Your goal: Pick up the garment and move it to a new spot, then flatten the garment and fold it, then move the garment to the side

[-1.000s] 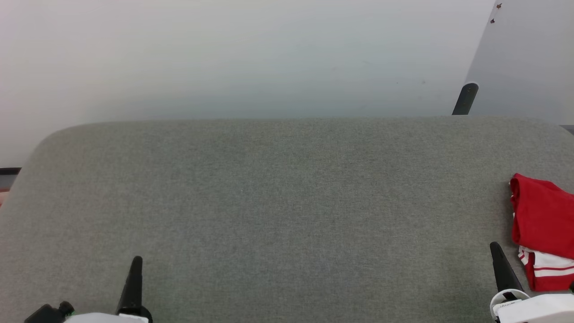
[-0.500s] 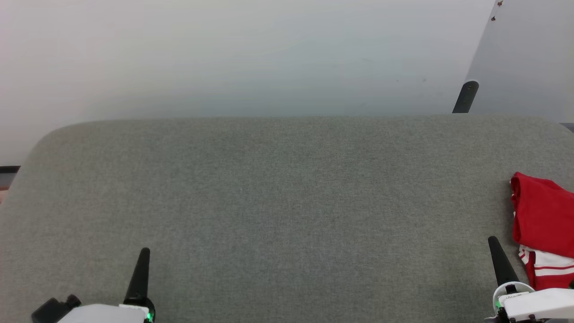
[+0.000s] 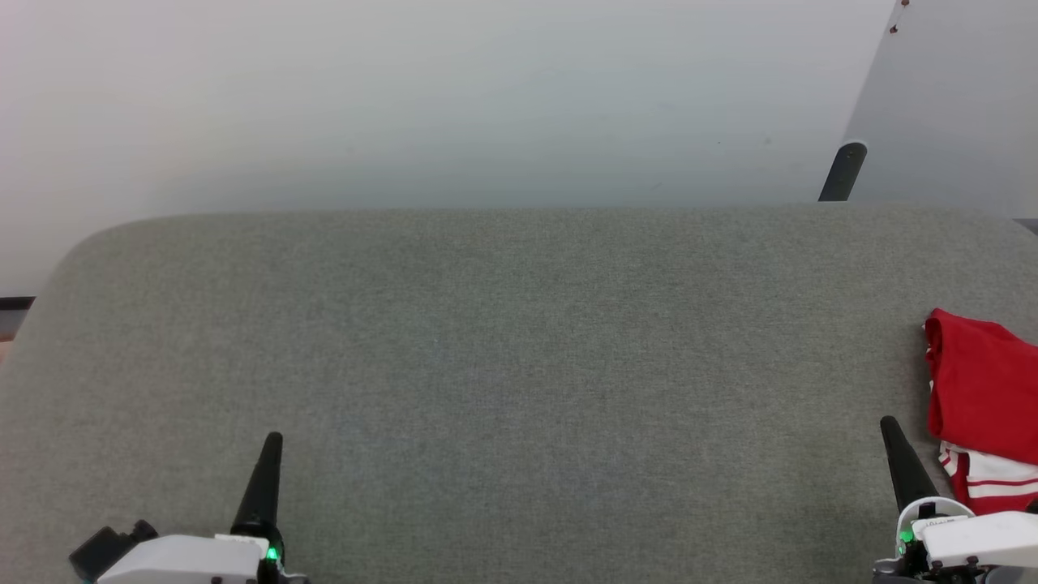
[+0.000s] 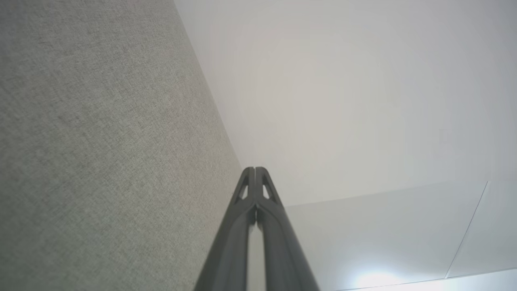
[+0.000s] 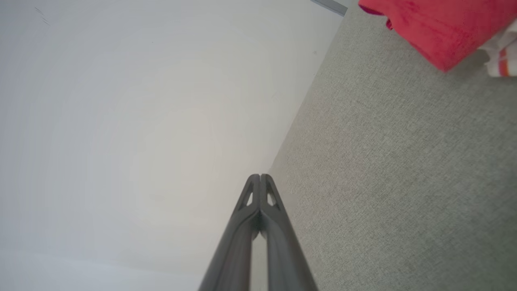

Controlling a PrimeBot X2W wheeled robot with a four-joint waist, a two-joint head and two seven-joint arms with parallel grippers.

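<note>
While both grippers sit closed with nothing in them, the garment (image 3: 983, 389) lies in a compact heap at the table's (image 3: 519, 341) right edge, cut off by the side of the head view. Its red body is on top. A white part with red stripes shows at the end nearer the table's front. No letters or numbers can be made out on it.

The left gripper (image 3: 273, 440) is over the table's front left part, its fingers pressed together into one dark point aimed toward the table's far edge. From the left wrist, the left gripper (image 4: 255, 169) has its fingertips meeting with no gap, and the table (image 4: 101, 141) runs along one side.

The right gripper (image 3: 889, 422) is over the table's front right part, just beside the garment but apart from it, with a strip of grey cloth showing between. From the right wrist, the right gripper (image 5: 260, 176) has its tips touching each other. The garment (image 5: 436, 28) lies on the table (image 5: 404, 182), well beyond the tips and off to one side.

A small green light glows on each wrist housing at the table's front edge.

Behind the table's far edge stands a pale wall (image 3: 454, 105). At the far right corner a dark post (image 3: 842, 172) rises beside a leaning grey panel (image 3: 957, 105).
</note>
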